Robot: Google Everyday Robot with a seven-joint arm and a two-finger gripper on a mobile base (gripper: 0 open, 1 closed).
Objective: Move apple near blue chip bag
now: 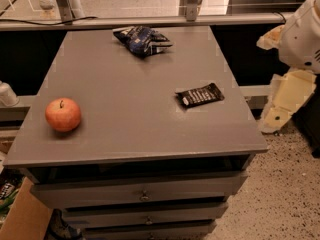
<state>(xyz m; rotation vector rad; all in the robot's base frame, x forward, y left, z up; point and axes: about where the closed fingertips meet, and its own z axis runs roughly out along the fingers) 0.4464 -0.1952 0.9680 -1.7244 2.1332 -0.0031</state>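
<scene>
Starting at the gripper [286, 100]: found it hanging low off the right side of the cabinet top [125, 79], below the white arm [306, 31], out over the floor and well apart from everything on the surface. Found it fully open; clearly had no hold of the apple [63, 114]. Spotted the black packet [200, 95] lying flat toward the right of the top, nearest the gripper yet no part of the job. Found the apple resting stem-up at the front left, near the left edge. Placed the blue chip bag [141, 39] at the far edge, about mid-width, well apart from the apple. Judged nothing of the task done. Counted as left to do: the reach across to the apple, the grasp, the lift, the carry toward the far edge, and the set-down just beside the bag.
</scene>
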